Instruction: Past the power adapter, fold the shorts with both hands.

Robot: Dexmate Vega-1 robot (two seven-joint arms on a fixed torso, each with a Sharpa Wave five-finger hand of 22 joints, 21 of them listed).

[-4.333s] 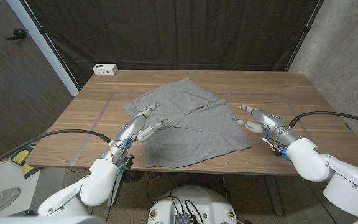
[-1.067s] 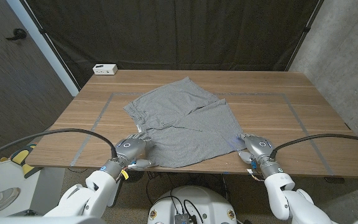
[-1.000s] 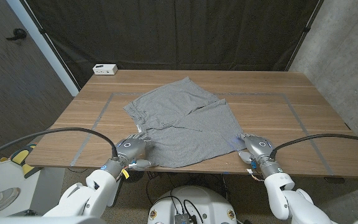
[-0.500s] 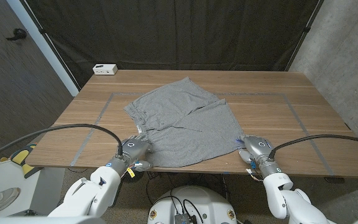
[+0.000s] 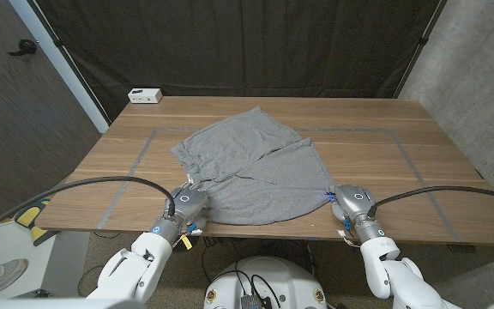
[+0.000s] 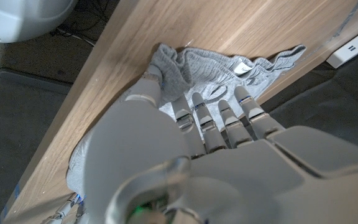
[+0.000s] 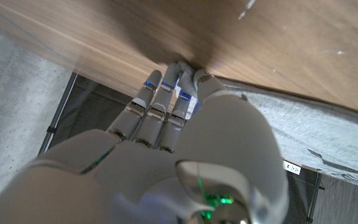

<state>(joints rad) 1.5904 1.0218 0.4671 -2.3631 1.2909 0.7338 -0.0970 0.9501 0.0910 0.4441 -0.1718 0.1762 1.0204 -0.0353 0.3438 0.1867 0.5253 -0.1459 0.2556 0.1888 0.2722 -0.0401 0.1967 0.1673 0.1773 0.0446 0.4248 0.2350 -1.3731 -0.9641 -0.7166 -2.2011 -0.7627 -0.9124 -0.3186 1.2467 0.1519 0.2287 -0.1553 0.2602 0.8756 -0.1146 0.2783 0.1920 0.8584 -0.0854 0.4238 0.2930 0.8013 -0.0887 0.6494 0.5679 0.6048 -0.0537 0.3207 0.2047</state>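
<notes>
The near hem of the grey shorts (image 5: 251, 172) still lies close to the near edge of the table (image 5: 418, 146), much as it did a second ago; the two hands are now at its corners, which suggests the fold is just beginning, with the near half about to be carried toward the far half. The left robot hand (image 5: 190, 204) sits at the shorts' near left corner, and its wrist view shows the thumb and fingers (image 6: 229, 118) pinching a gathered fold of fabric by the elastic waistband. The right robot hand (image 5: 351, 200) is at the shorts' near right corner with fingers curled tightly together; whether cloth is actually caught in them I cannot tell, though the hem runs right up to it. The shorts are soft, limp jersey, heathered grey, wrinkling easily, spread over the middle of the smooth wood-grain table. The white power adapter (image 5: 145, 95), a small rigid block, sits well beyond the shorts at the far left corner.
</notes>
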